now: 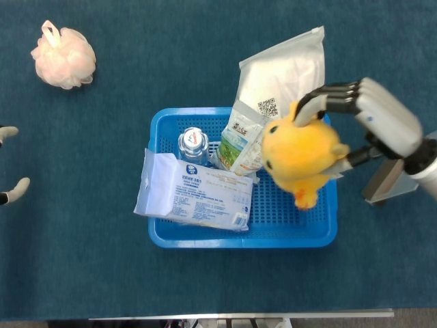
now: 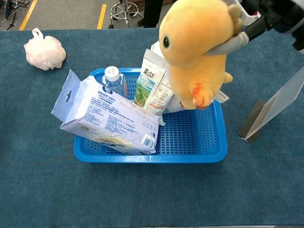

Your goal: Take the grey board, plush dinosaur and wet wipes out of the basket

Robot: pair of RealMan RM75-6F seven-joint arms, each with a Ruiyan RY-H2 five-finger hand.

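The blue basket [image 1: 158,236] sits mid-table on the dark teal cloth [image 1: 102,273], and most of what you came for is inside or beside it. The wet wipes pack [image 1: 194,191] lies tilted across the basket's left half, its hang-tab end sticking up over the left rim in the chest view [image 2: 107,116]. Behind it a tall white zip bag [image 1: 287,75] leans out over the far rim, and a smaller green-and-white pouch [image 1: 242,140] stands against it inside the basket. A water bottle [image 1: 193,145] stands upright in the far left corner, just beside the wipes.

Your right hand [image 1: 372,119] grips the plush dinosaur [image 1: 300,154]: fingers curl over its head and the thumb presses its far side. The yellow toy hangs clear above the basket's right half, touching nothing else; the chest view [image 2: 197,45] shows it raised high, feet dangling short of the right rim.

The grey board [image 2: 273,107] stands propped on edge on the table right of the basket, outside it.

Your left hand [image 1: 10,164] shows only at the left edge as pale fingertips spread apart, holding nothing. A pink bath pouf [image 1: 63,58] rests at the far left, well apart.
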